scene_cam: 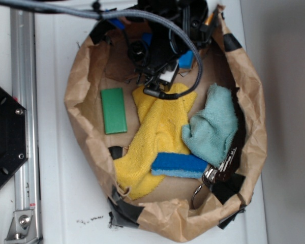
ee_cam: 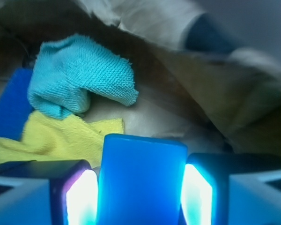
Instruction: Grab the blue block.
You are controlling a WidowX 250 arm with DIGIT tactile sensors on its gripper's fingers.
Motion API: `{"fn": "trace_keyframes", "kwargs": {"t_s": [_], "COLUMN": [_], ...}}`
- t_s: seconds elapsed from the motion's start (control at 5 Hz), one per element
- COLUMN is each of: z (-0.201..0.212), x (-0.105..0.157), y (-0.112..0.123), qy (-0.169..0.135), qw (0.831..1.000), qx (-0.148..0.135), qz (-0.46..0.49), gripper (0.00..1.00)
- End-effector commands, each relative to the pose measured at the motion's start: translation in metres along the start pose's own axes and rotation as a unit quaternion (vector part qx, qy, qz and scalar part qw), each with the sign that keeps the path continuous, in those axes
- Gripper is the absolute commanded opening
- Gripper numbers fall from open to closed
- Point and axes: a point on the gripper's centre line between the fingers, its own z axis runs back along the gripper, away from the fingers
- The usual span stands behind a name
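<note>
Gripper (ee_cam: 139,194) clamps the blue block (ee_cam: 141,180), seemingly lifted.

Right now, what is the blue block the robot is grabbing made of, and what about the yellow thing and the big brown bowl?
The blue block looks like hard, smooth plastic or painted wood: flat face, crisp edges, slight shine. The yellow thing is a soft cloth, fuzzy and wrinkled. The brown bowl looks like crumpled paper, creased all over, with dark tape patches on the rim.
</note>
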Motion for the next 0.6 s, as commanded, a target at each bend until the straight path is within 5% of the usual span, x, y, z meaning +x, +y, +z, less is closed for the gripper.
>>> {"fn": "trace_keyframes", "kwargs": {"t_s": [0.0, 0.4], "z": [0.037, 0.023], "x": [0.034, 0.033], "y": [-0.032, -0.042], "qy": [-0.005, 0.017], "qw": [0.998, 0.996], "qx": [0.023, 0.003], "qz": [0.065, 0.089], "gripper": [0.00, 0.00]}}
